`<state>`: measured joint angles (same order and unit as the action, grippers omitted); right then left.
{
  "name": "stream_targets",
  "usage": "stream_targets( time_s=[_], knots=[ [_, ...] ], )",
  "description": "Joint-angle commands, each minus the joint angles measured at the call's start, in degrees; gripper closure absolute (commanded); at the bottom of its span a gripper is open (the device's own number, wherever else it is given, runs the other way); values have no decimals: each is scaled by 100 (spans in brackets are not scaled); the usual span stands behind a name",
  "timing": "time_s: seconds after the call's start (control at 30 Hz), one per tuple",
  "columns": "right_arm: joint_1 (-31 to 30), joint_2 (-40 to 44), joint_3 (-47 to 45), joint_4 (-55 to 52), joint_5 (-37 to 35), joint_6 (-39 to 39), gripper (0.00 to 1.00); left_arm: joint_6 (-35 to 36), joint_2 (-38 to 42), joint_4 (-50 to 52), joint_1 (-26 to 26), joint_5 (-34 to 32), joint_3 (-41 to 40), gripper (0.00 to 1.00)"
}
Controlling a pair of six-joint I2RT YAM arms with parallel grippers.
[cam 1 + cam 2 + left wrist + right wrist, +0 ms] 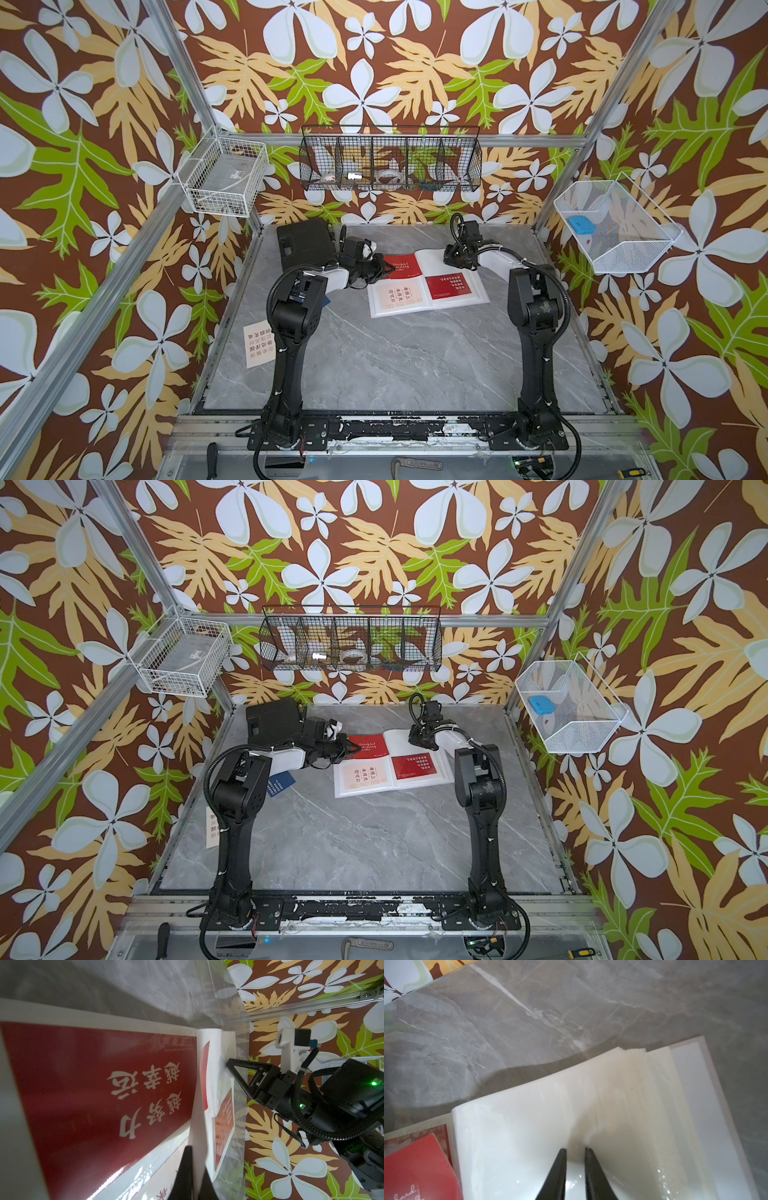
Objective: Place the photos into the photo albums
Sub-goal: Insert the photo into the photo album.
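Album (434,259) lies open at the rear centre of the table (395,361). Left gripper (388,269) is closed, tips at the edge of the red photo (403,264) on the left page; can't tell if it grips it. Right gripper (575,1150) is barely open, holding nothing, tips pressing on the right page. Cream photo (259,343) and navy photo (279,783) lie loose at table left.

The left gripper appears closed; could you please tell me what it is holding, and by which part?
The left gripper pinches the red cursive-lettered card by the edge farthest from the album's spine.
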<state>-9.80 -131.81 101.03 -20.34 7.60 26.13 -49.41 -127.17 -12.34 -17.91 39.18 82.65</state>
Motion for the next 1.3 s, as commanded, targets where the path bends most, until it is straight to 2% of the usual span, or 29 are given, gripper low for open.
stream_targets(
  time_s=[0.0, 0.37, 1.27],
  knots=[
    [32, -143, -14, -734, -233, -53, 79, 139, -125, 256, 42, 171, 181, 100],
    [39, -231, 114, -814, -187, -84, 79, 620, -414, 1240, 166, 152, 817, 100],
    [42, -256, 162, -804, -137, -40, 79, 773, -888, 1682, 158, 675, 1565, 100]
  ],
)
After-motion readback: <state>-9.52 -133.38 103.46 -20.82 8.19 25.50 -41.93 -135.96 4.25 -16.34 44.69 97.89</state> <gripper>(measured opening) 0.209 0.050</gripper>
